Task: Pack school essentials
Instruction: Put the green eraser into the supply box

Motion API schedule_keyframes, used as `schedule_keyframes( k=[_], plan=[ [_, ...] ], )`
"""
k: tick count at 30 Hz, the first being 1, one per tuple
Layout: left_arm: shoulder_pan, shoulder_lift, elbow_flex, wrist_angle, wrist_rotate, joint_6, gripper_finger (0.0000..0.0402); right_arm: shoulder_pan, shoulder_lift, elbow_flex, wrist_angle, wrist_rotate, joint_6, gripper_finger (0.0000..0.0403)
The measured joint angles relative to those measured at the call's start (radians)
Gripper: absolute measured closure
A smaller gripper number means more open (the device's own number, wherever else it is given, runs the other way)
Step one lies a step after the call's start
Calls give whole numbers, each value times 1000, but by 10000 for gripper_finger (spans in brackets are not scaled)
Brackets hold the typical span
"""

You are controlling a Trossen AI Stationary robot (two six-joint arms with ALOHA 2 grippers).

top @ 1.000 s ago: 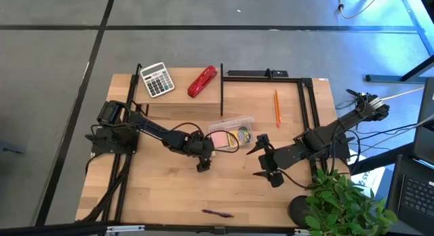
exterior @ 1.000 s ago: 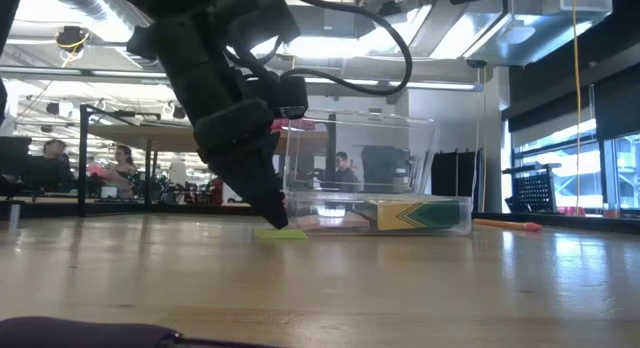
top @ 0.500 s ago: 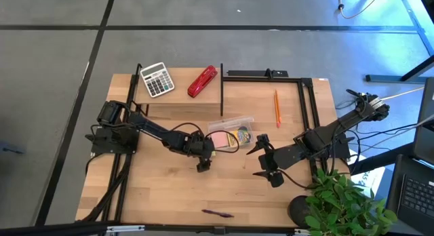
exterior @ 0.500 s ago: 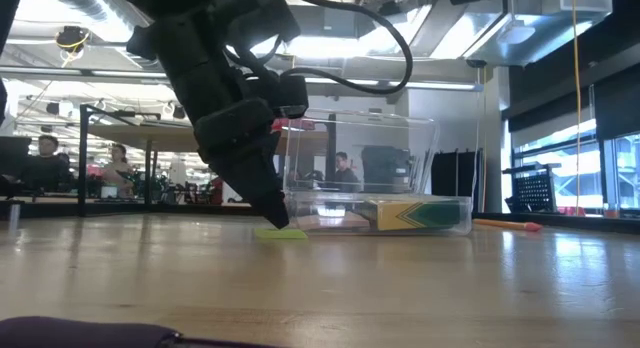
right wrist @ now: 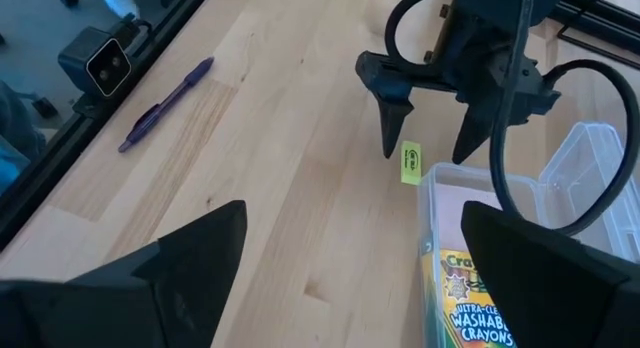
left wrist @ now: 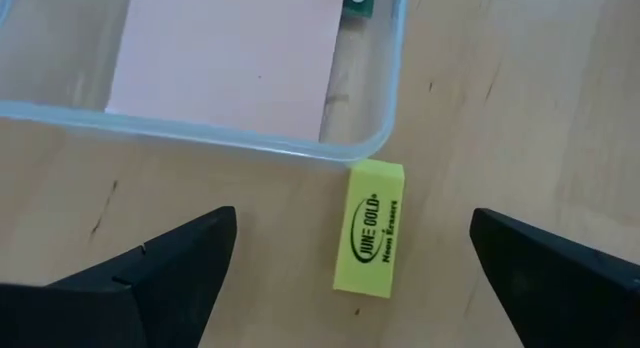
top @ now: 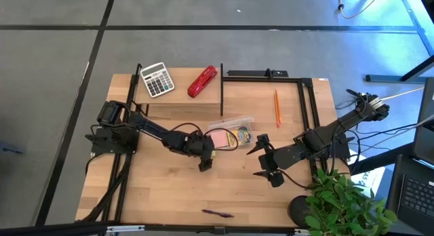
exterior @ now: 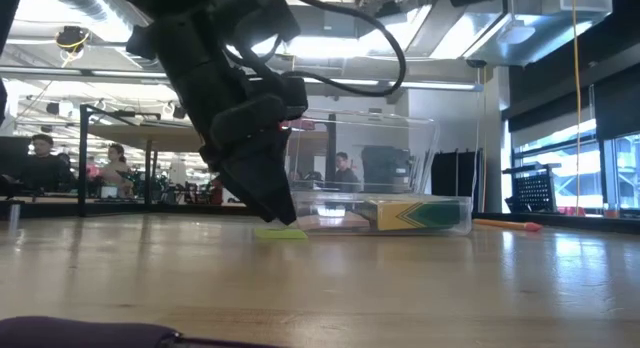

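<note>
Two dark grippers are working around one clear plastic box (top: 230, 131) lying near the middle of the wooden table (top: 163, 195). The left gripper (top: 204, 161) is hanging just beside the box's near corner with its jaws spread wide, and the small yellow rectangular eraser block (left wrist: 370, 227) is lying on the wood between the fingertips — touching neither of them and sitting right against the box's rounded corner. The right gripper (top: 264, 158) is hovering on the opposite side of the box, a little way off, its jaws also standing open and holding nothing.

Inside the box, the flat pink sticky-note pad (left wrist: 225, 56) is resting on the floor next to the yellow-green cardboard crayon box (right wrist: 465, 313). Beyond the box, toward the far right of the table, two thin orange pencils are lying loose. Well away from the box, by the table's near edge, the dark purple pen (right wrist: 166, 103) is lying alone. Past the box on the far left, the grey-white calculator (top: 156, 79) and the red stapler (top: 202, 81) are sitting side by side.
</note>
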Motion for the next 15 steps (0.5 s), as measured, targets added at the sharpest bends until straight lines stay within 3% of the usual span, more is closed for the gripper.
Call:
schedule_keyframes(
  k=[15],
  plan=[
    [-42, 55, 3, 29, -13, 56, 5, 0, 0, 0, -5, -2, 3, 34]
  ],
)
